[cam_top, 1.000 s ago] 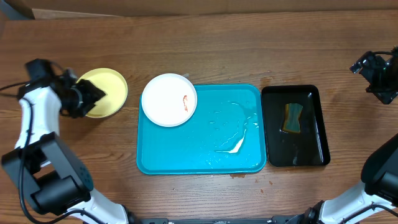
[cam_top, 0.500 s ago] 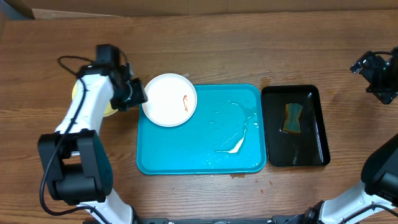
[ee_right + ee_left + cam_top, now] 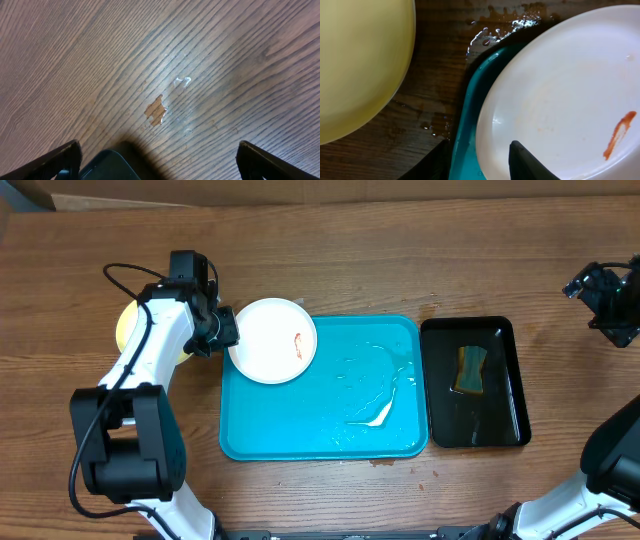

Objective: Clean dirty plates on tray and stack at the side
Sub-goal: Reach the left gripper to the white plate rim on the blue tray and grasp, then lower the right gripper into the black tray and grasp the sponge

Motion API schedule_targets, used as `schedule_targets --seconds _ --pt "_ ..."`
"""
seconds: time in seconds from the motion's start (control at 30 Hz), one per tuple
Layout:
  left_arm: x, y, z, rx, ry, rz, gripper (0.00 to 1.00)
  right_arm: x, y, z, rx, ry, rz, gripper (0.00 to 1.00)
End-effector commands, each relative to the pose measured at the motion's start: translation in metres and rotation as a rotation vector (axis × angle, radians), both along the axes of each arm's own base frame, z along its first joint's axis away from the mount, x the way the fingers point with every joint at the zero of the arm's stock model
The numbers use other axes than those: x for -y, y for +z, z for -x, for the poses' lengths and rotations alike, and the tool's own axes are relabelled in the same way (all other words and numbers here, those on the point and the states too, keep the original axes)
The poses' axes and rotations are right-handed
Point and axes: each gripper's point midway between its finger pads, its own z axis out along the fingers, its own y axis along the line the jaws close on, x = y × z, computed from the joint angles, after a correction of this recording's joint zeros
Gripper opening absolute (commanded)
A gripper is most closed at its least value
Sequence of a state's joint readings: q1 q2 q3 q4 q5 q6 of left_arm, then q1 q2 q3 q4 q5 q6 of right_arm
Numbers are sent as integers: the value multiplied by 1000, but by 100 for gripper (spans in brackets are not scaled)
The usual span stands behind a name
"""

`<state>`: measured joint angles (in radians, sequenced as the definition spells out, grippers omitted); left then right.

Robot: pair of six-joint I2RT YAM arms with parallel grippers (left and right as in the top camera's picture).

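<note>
Left hand (image 3: 222,330) sits at the left rim of the round white plate with a reddish-brown smear (image 3: 272,340). Wrist view shows its fingers spread: one dark fingertip (image 3: 527,162) over the plate's inner surface, the other (image 3: 432,162) outside the rim over the wood, so the rim runs between them. Can't tell if either one touches the plate.

That white plate rests on the back-left corner of the large turquoise-blue rectangular plastic tray (image 3: 300,430), overhanging the tray's rim on the back side. The tray sits mid-desk on the brown wooden desk (image 3: 400,250), with water pooled and streaked across its right half.

Pale yellow round plate (image 3: 128,330) lies on the desk toward the left edge, just left of the left arm and mostly hidden under it in the overhead. Wrist view shows it apart from the tray, with wet wood between them.

Narrow black rectangular tray (image 3: 505,425) sits just right of the turquoise tray, holding a green-and-yellow sponge (image 3: 471,370).

Right hand (image 3: 603,298) is up near the back-right corner, well apart from both trays. Fingers wide apart, nothing between them, bare damp wood below.
</note>
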<state>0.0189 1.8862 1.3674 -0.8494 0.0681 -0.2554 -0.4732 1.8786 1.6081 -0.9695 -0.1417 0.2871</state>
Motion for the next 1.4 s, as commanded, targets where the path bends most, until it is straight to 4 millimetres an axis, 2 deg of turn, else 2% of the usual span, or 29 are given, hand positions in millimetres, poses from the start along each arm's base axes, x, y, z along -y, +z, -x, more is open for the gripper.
schedule_targets --seconds 0.0,0.17,0.2,0.3,0.37,0.5,0.67,0.8,0.87,0.93,0.97,1.03,1.2,1.37 --pt "1 -16 4 -43 1 -14 39 2 7 0 17 -5 10 100" --pt "3 -33 2 -65 -4 -9 36 2 7 0 17 -5 10 100" --pt "4 -37 2 -73 -6 -6 32 2 7 0 17 -5 10 100" --pt "8 -46 3 -93 -10 17 11 2 7 0 17 -5 10 100" --pt "12 -48 4 -98 -14 39 4 2 7 0 17 -5 10 100" --pt "28 -44 14 -134 -29 125 4 2 7 0 17 -5 10 100" --pt "63 -38 47 -260 -72 242 4 2 7 0 17 -5 10 100" --pt "85 -37 72 -350 -135 218 5 2 7 0 17 -5 10 100" --pt "93 -37 78 -368 -166 198 11 2 7 0 17 -5 10 100" --pt "99 -38 82 -374 -199 161 31 2 7 0 17 -5 10 100" --pt "101 -38 83 -374 -204 151 37 2 7 0 17 -5 10 100" --pt "104 -37 81 -365 -216 137 43 2 7 0 17 -5 10 100" --pt "104 -33 69 -325 -220 127 44 2 7 0 17 -5 10 100" --pt "95 -36 66 -315 -215 53 25 2 7 0 17 -5 10 100"
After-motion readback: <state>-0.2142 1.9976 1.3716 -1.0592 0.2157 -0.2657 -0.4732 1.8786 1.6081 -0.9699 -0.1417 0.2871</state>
